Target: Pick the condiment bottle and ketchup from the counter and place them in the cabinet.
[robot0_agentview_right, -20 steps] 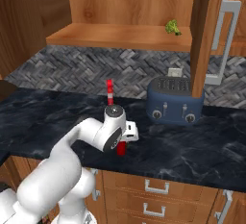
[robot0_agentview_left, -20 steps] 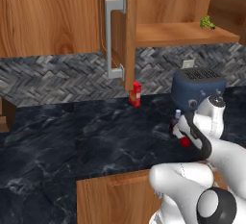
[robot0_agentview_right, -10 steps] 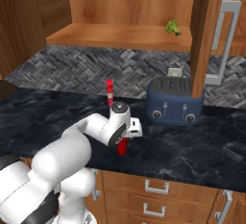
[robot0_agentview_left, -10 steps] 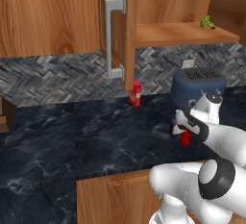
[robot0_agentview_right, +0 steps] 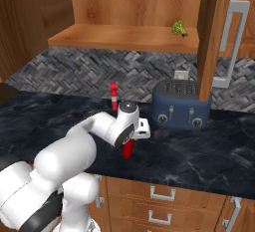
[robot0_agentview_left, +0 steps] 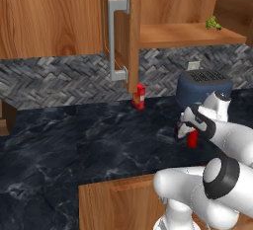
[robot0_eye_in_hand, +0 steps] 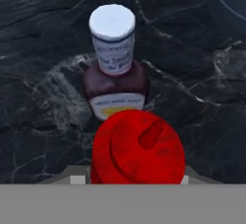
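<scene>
Ketchup (robot0_eye_in_hand: pixel 138 147), all red, beside white-capped, dark condiment bottle (robot0_eye_in_hand: pixel 115 69)

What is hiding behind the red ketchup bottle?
In the hand view, the condiment bottle stands on the black counter just behind the ketchup. You can see its white cap, neck label and dark rounded body. The ketchup covers its bottom part.

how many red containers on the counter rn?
2. The ketchup stands near the front edge, in front of the toaster. A small red carton sits at the backsplash, below the cabinet door. The arm may hide others.
</scene>
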